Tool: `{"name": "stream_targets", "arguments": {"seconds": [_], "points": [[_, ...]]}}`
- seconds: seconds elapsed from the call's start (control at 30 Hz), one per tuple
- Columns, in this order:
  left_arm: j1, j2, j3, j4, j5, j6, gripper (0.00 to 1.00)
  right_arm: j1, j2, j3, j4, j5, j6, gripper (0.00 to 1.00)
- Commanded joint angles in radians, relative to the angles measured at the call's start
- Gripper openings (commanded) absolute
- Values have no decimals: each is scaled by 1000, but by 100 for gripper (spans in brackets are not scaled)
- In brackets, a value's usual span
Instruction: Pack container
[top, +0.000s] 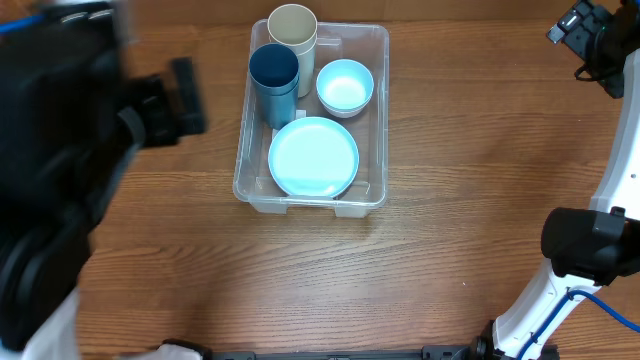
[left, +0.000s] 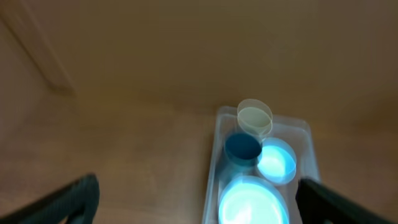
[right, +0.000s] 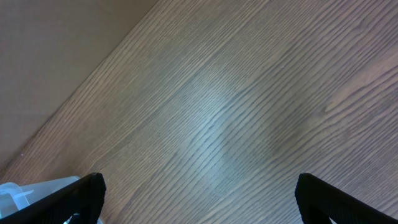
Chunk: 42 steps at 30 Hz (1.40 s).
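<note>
**Inspector:** Where is the container?

**Recorder:** The clear plastic container (top: 378, 150) sits on the wooden table (top: 480, 220), in the upper centre of the overhead frame. Its long side runs from top to bottom of the picture.

**Inspector:** What is in it?

**Recorder:** There are four items, all inside the walls. A cream cup (top: 292, 30) stands mouth up in the bin's upper left corner. A dark blue cup (top: 273, 75) stands just below it in the frame, also mouth up. I cannot tell whether the two cups touch. A light blue bowl (top: 344, 86) sits to the right of the blue cup. A light blue plate (top: 313, 157) lies flat across the lower half of the bin.

**Inspector:** What is the left gripper doing?

**Recorder:** Overhead, the left gripper (top: 185, 95) is a dark, blurred shape left of the container, with a strip of table showing between the two. In its own wrist view, its fingers (left: 71, 199) sit in the two lower corners of the frame. They are spread wide and hold nothing. The bin appears beyond them at lower centre-right, and that picture is blurred.

**Inspector:** And the right gripper?

**Recorder:** The right gripper (top: 585, 35) is in the upper right corner of the overhead frame, well apart from the container. Its wrist view shows the fingers (right: 74, 199) spread wide, with only bare wood grain between them. A piece of clear plastic shows in the lower left corner of that view, just beside one finger.
</note>
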Motion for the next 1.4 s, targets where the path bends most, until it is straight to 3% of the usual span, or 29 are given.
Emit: {"name": "stream_targets", "arguments": {"seconds": [0.0, 0.17, 0.23, 0.4, 0.53, 0.7, 1.0, 1.37], "points": [[126, -204, -407, 341, 98, 68, 100, 0, -23, 18, 5, 10, 3, 100], [279, -531, -1092, 937, 323, 103, 100, 0, -23, 18, 5, 10, 3, 100], [305, -638, -1299, 1084, 374, 103, 100, 0, -23, 18, 5, 10, 3, 100], [353, -896, -1744, 1347, 421, 99, 100, 0, -23, 18, 5, 10, 3, 100], [413, -1115, -2008, 1467, 478, 98, 100, 0, -23, 18, 5, 10, 3, 100], [440, -1287, -2157, 1470, 497, 101, 100, 0, -23, 18, 5, 10, 3, 100], [440, -1416, -2347, 1383, 496, 121, 100, 0, -23, 18, 5, 10, 3, 100], [440, -1419, -2356, 1347, 476, 152, 100, 0, -23, 18, 5, 10, 3, 100]]}}
